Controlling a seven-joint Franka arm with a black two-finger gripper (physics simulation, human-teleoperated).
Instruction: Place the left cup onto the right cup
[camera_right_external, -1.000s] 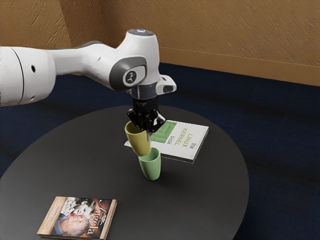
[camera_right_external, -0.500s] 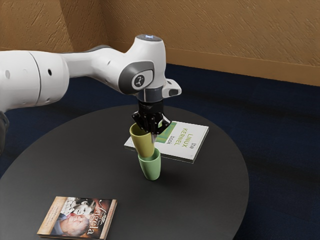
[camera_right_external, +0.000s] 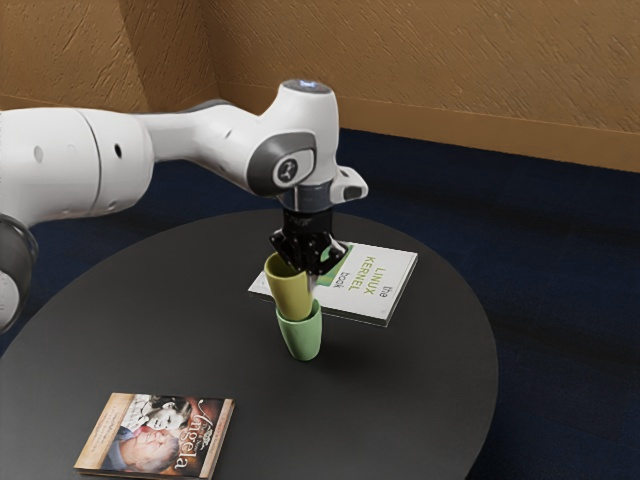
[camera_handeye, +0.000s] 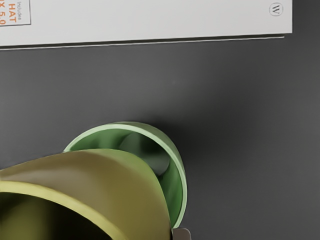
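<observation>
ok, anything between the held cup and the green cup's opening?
Nothing visible. The olive cup, gripped at its rim by the gripper, hangs tilted with its base at the green cup's mouth. The book lies behind them, apart.

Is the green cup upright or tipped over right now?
Upright: green cup stands on the table, mouth up; wrist view looks into it past the olive cup.

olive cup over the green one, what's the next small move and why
Probably ease it straight down a little. The claw grips the olive cup by its rim, tilted, its base just inside the green cup's mouth; the wrist view shows much of the green interior uncovered, so releasing now might tip it out.
</observation>
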